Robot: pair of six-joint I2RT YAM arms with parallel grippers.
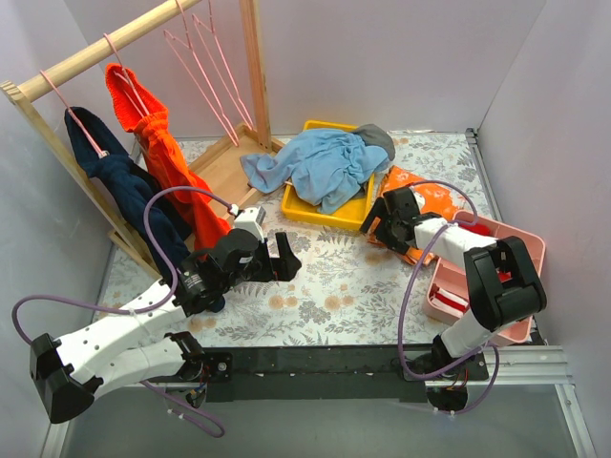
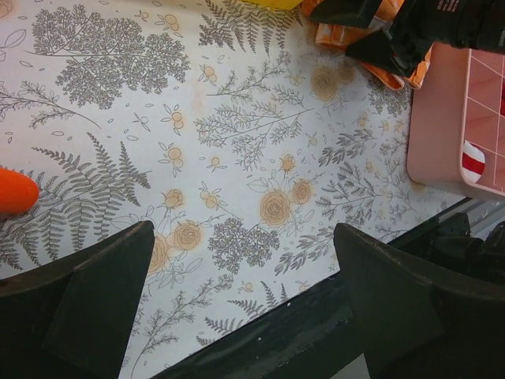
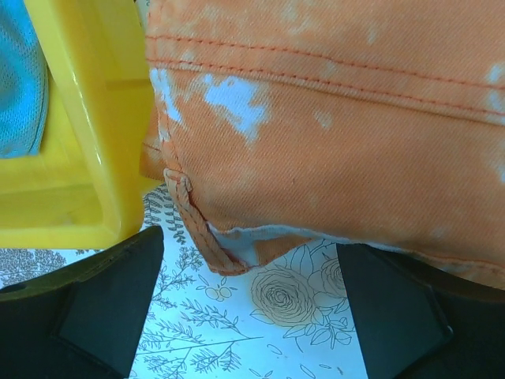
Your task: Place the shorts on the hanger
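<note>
The sky-blue shorts lie bunched in the yellow tray at the back middle, spilling over its left rim. An edge of them shows in the right wrist view. Empty pink wire hangers hang from the wooden rod at the back left. My left gripper is open and empty over the floral cloth, left of and in front of the tray. My right gripper is open at the tray's right front corner, its jaws at the orange cloth's edge, with the cloth's corner between them.
Dark navy shorts and an orange garment hang on the rack at left. A grey cloth lies on the tray's far corner. The orange cloth with white marks lies right of the tray. A pink basket stands at the right edge.
</note>
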